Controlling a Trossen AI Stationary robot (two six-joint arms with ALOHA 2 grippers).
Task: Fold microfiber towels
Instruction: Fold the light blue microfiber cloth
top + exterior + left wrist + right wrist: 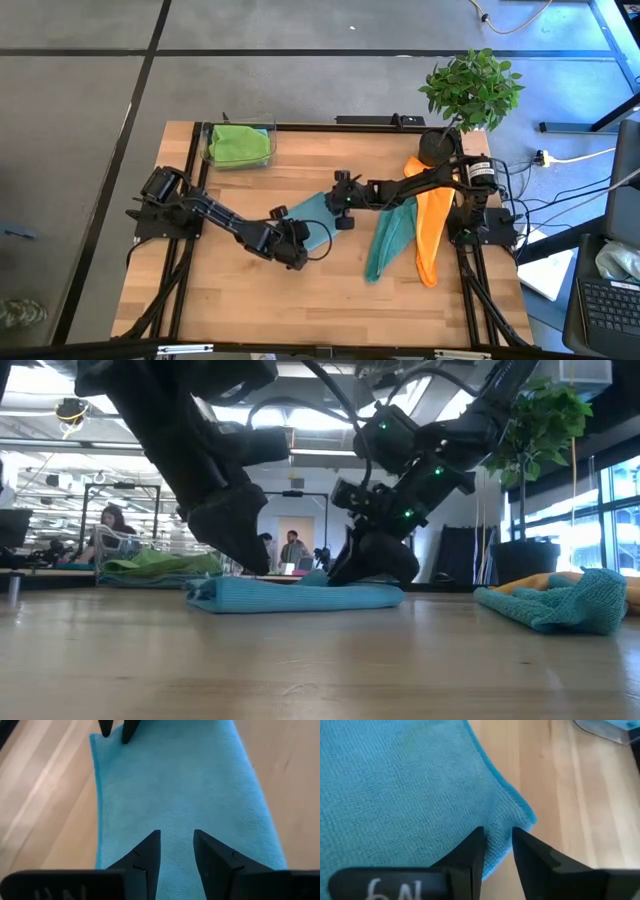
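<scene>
A light blue towel (318, 225) lies flat on the table's middle, seemingly folded to a thick strip (295, 596). My left gripper (176, 834) stands over its near end, fingers a little apart. My right gripper (497, 831) is low at its far end, fingers a little apart astride the edge by a corner (524, 816). A teal towel (390, 240) and an orange towel (432, 228) lie crumpled at the right. A lime green towel (240, 145) sits in a clear bin. The second light blue towel is in the bin, under the lime green one. My left gripper points down over the towel's near end (175, 810); I cannot tell whether its fingertips touch the cloth. My right gripper comes from above onto the towel's edge (496, 842) beside the corner, one finger on each side of the hem line. The towel lies flat on the table; I cannot tell whether it is pinched.
The clear bin (212, 150) stands at the far left of the table. A potted plant (470, 90) stands at the far right corner. Bare wood (230, 300) lies along the near edge. People and desks show in the room beyond (110, 530).
</scene>
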